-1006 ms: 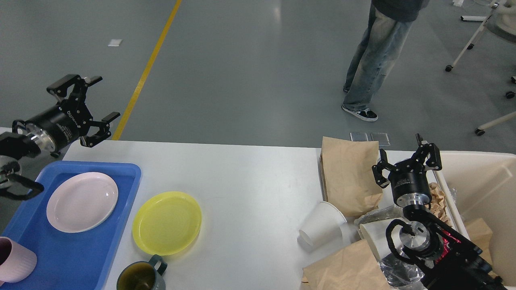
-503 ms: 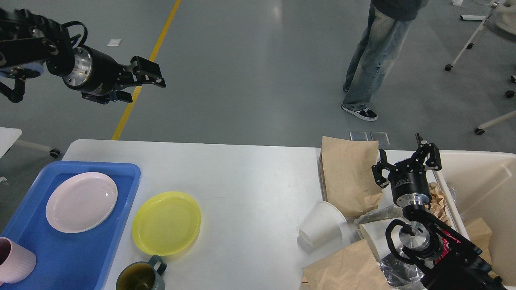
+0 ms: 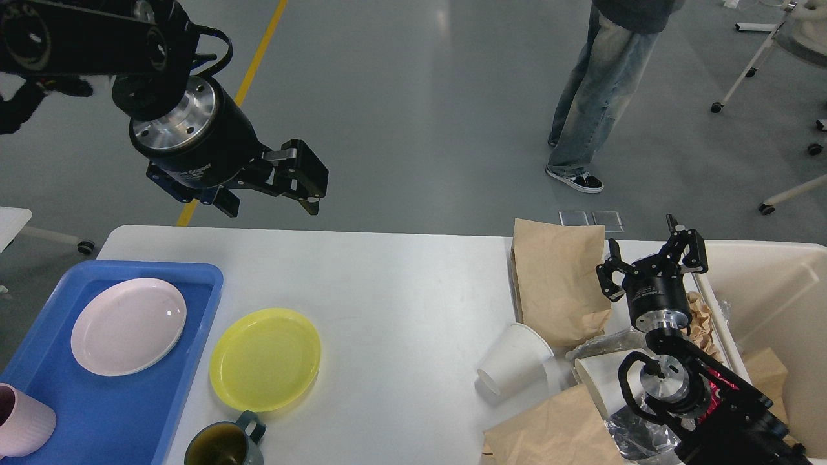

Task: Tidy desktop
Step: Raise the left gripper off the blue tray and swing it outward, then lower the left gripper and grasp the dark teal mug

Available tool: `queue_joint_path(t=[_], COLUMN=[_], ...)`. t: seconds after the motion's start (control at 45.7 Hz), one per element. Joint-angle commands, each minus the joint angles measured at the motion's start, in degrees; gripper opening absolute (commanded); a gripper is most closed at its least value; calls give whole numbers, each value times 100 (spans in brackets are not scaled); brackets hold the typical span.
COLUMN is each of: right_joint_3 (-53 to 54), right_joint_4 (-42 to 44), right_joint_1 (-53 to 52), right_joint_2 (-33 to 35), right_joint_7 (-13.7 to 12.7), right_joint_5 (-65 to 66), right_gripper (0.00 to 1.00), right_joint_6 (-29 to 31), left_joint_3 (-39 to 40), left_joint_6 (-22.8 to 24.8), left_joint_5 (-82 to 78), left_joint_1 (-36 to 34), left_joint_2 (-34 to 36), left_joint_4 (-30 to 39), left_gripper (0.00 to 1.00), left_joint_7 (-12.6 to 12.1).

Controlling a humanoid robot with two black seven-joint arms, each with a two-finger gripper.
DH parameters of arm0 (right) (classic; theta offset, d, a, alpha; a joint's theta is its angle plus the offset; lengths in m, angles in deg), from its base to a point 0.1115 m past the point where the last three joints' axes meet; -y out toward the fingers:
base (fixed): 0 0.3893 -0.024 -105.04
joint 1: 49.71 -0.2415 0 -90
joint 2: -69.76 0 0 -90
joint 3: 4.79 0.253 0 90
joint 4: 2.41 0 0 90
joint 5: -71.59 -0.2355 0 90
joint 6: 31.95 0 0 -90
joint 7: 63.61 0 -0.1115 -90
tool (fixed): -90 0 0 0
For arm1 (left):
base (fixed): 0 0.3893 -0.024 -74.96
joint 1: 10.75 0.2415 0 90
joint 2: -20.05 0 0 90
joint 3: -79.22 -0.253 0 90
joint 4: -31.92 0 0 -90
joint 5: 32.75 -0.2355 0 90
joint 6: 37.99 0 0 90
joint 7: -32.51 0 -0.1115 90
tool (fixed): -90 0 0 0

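The white desktop (image 3: 400,284) carries a yellow plate (image 3: 265,358) and a dark green mug (image 3: 223,444) at the front left. On the right lie a tipped white paper cup (image 3: 513,358), a second white cup (image 3: 597,381), and two brown paper bags (image 3: 559,278) (image 3: 555,429). My left gripper (image 3: 271,206) is open and empty, high above the desktop's far left edge. My right gripper (image 3: 649,257) is open and empty, pointing level toward the far side between the far bag and the bin.
A blue tray (image 3: 187,303) at the left holds a pink plate (image 3: 128,326) and a pink cup (image 3: 19,423). A cream-beige bin (image 3: 775,284) with paper and plastic scraps stands at the right. A person (image 3: 601,97) stands beyond the table.
My left arm has swung up and to the right, from beside the tray's far left corner to above the desktop's far edge. The right arm has not moved.
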Motion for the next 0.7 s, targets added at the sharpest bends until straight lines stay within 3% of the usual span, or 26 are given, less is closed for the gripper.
queue_joint_path(t=[0.0,0.197,0.284,0.678], right_joint_3=[5,5,-4,5], right_joint_4=[0,0,0,-9], right_joint_1=[0,0,0,0], right_joint_2=[0,0,0,0], right_joint_7=[0,0,0,0], right_joint_5=[0,0,0,0], right_gripper=[100,100,100,100], right_joint_6=[0,0,0,0], left_joint_3=[-66,-145,-337,-339], left_joint_6=[203,898,881,775], left_joint_5=[76,173,164,199], left_joint_1=[-1090,-873,-311,763], left_joint_2=[-212,-441,-327,148], left_joint_4=[788,850,736,15], left_gripper=[96,94,95,96], left_joint_7=[9,-17,-35,44])
